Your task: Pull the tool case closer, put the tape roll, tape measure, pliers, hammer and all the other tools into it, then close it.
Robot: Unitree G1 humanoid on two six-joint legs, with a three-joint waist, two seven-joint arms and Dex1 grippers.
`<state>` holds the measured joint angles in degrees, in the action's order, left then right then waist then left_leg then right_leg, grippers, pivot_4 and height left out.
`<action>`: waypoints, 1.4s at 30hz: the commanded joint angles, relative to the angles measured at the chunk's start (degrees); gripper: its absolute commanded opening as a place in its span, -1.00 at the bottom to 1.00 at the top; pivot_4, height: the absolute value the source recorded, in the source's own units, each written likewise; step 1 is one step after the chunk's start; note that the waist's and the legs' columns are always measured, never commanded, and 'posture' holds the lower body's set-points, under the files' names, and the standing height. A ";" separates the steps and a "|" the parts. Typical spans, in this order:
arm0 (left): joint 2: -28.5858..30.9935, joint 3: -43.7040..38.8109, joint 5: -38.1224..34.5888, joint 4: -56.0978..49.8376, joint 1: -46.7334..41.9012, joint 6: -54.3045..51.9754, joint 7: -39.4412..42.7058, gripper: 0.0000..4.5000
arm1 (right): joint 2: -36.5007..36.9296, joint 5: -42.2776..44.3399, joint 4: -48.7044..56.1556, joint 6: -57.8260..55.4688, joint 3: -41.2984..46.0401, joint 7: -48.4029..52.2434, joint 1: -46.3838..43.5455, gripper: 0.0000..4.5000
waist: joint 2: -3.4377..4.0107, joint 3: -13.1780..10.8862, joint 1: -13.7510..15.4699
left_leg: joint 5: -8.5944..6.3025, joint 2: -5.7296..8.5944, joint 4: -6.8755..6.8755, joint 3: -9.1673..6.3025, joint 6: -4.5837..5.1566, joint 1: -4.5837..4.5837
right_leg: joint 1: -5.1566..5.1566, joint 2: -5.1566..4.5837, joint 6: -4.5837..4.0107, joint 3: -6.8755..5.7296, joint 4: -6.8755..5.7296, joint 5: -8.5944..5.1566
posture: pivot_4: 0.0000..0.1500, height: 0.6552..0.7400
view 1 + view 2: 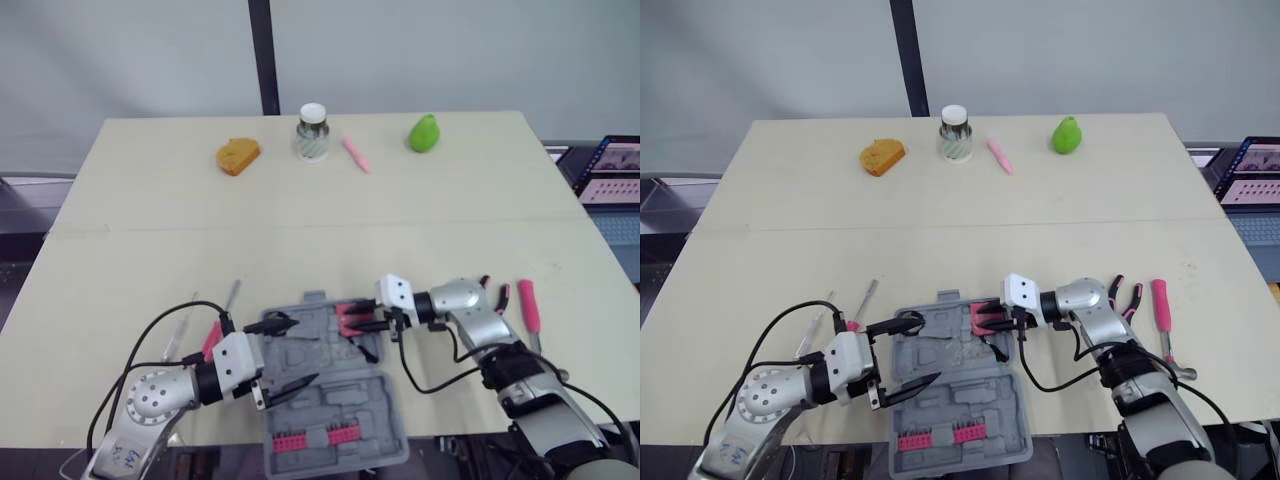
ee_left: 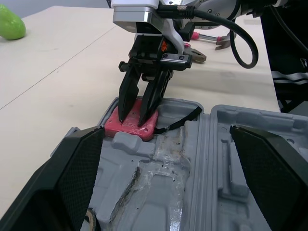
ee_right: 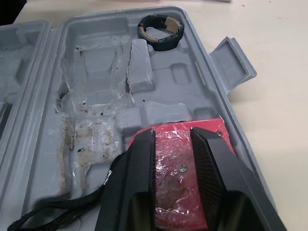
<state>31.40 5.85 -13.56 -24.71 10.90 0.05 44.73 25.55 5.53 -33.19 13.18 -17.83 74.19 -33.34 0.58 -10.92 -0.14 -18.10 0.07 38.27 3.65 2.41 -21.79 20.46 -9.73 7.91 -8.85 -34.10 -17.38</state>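
Step in hand: seating the tape measure point(image 3: 173, 166) in the tool case point(image 1: 340, 405), as I judge it.
Tool case: lies open at the near edge of the bench point(image 1: 300, 220), both halves flat.
Tape measure: in the case's far right corner, flat on its side in a pocket.
Right hand point(image 1: 352, 321): reaches in over the case's right wall. Its fingers are a little spread with tips down on the red top face, and the red body shows wider than the gap. They look to be resting on it rather than nipping it.
Left hand point(image 1: 285, 352): spread wide and holding nothing, hovering over the left part of the case.
Tape roll point(image 3: 163, 43): already in the case, in the far pocket on the case's left.
Pliers point(image 1: 1127, 298) and hammer point(image 1: 1162, 310): on the bench just right of the case, side by side, with long axes running from the near edge towards the far edge.
Relation that counts: both lie on the right hand's side of the case, well nearer to it than to the left hand. A sideways reach away from the case, fingers set across the handles, would suit.
Risk: lifting off askew could tip the tape measure out of its pocket.
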 commanded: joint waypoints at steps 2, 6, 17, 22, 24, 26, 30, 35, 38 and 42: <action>0.33 -0.59 -1.24 -3.23 0.77 0.06 0.12 1.00 | -0.01 -3.17 -4.77 1.45 -1.54 0.44 0.92 -0.45 | -0.03 0.02 -0.01 | -0.01 0.00 -0.08 0.02 -0.02 0.22 | -0.17 0.00 -0.01 0.04 0.00 -0.01 | 1.00 1.00; 0.29 -1.02 -1.04 -3.70 1.42 -0.46 -0.39 1.00 | 0.01 -1.96 -2.74 1.11 -0.98 1.18 1.43 -0.45 | -0.03 0.04 -0.02 | -0.04 -0.02 -0.12 0.04 -0.06 0.32 | -0.22 0.00 -0.02 0.09 0.00 -0.01 | 1.00 1.00; 2.22 -17.86 -9.12 -3.47 5.84 -10.07 -4.66 1.00 | 11.43 15.73 26.99 -29.16 13.44 -0.50 7.34 -0.45 | 0.08 -0.04 0.25 | -0.05 -0.05 -0.12 0.03 -0.06 0.07 | 0.04 -0.01 -0.03 0.09 0.02 -0.01 | 1.00 1.00; 4.79 -32.51 -13.10 1.94 10.51 -13.19 -4.57 1.00 | 20.43 19.60 30.97 -37.24 23.76 -2.92 15.29 -0.08 | 0.04 -0.04 0.52 | -0.16 -0.05 -0.15 0.08 -0.02 0.04 | 0.02 -0.01 -0.04 0.05 0.17 -0.02 | 1.00 1.00; 5.24 -36.95 -13.83 3.98 12.27 -13.91 -4.31 1.00 | 23.44 19.48 28.68 -37.82 27.37 -3.38 17.97 0.33 | 0.03 -0.05 0.50 | -0.18 -0.06 -0.13 0.10 0.00 -0.02 | 0.05 -0.02 -0.04 0.05 0.20 -0.02 | 1.00 1.00; 5.53 -39.76 -14.28 5.75 13.36 -14.19 -3.77 1.00 | 25.01 19.43 25.71 -37.43 30.23 -4.08 19.54 0.76 | 0.03 -0.05 0.34 | -0.20 -0.05 -0.13 0.16 0.04 -0.02 | 0.09 -0.03 -0.03 0.08 0.20 -0.01 | 1.00 1.00; 6.26 -45.01 -13.46 11.80 15.26 -12.89 -2.47 1.00 | 27.51 18.21 16.05 -34.42 35.98 -6.03 22.59 0.99 | 0.02 -0.06 0.26 | -0.21 -0.07 -0.13 0.17 0.04 -0.02 | 0.09 -0.03 -0.03 0.06 0.20 -0.01 | 1.00 1.00; 7.11 -50.55 -12.25 19.98 16.34 -10.13 -2.43 1.00 | 29.34 16.95 5.99 -29.69 40.97 -7.93 24.91 0.99 | 0.02 -0.06 0.08 | -0.24 -0.07 -0.15 0.22 0.04 -0.03 | 0.15 -0.05 -0.04 0.08 0.23 -0.02 | 1.00 1.00; 8.02 -53.24 -11.10 26.27 16.07 -7.07 -2.69 1.00 | 30.10 16.26 0.15 -27.06 42.51 -8.77 25.67 0.99 | 0.02 -0.06 0.04 | -0.28 -0.06 -0.14 0.26 0.05 -0.01 | 0.18 -0.11 -0.04 0.10 0.29 -0.02 | 1.00 1.00; 8.71 -53.60 -11.10 29.51 15.58 -5.44 -1.67 1.00 | 30.80 14.42 -8.13 -22.07 42.65 -9.72 25.21 0.99 | 0.02 -0.06 -0.05 | -0.41 -0.09 -0.15 0.28 0.00 -0.01 | 0.22 -0.15 -0.08 0.08 0.31 -0.04 | 1.00 1.00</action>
<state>39.20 -46.40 -24.65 4.55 26.39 -6.69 42.53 55.04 20.22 -39.18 -11.07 22.98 65.08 -7.71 0.60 -10.98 -0.19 -18.52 -0.01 38.12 3.94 2.40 -21.81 20.69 -9.91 7.83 -8.78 -33.80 -17.42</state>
